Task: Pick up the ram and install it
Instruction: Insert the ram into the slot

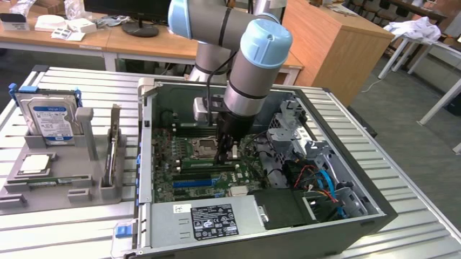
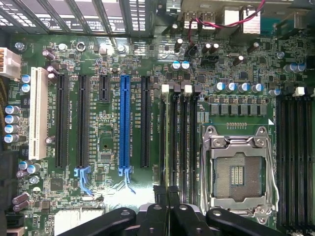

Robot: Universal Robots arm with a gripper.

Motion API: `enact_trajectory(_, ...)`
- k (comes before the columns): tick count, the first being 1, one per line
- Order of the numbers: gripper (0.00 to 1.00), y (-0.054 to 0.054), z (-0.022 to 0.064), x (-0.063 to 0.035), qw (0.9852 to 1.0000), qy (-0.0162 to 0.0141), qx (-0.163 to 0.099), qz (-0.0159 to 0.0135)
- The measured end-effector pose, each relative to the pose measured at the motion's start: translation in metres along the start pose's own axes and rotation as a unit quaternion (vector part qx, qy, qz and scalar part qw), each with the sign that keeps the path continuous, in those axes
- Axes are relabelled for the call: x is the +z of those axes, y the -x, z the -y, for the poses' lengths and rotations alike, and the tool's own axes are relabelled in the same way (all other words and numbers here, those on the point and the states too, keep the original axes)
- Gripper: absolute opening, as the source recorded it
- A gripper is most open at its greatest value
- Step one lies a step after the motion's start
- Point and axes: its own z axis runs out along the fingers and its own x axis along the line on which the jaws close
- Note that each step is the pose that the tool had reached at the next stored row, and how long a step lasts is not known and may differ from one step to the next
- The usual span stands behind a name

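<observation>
While the ram [image 2: 171, 142] shows me just its thin green edge, I can place it: it runs out from between the gripper [image 2: 167, 192] fingers, which are pinched tight on it, in line with the black memory slots [image 2: 184, 142] beside the empty CPU socket [image 2: 239, 169]. Seated or just above a slot, I can't tell. The finger bases are cut off at the frame edge. White print beside the blue expansion slot [image 2: 125, 125] is too small to read, and so is the power supply label [image 1: 215, 220]. In the exterior view, the arm [image 1: 252, 70] drops steeply into the open computer case [image 1: 360, 213], wrist pointing down at the motherboard [image 1: 180, 172].
</observation>
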Motion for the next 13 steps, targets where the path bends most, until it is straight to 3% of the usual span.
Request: enact_trajectory(13, 0.12, 0.0008, 0.0000, 0.0001, 1.0000, 0.0000, 0.000, 0.0000)
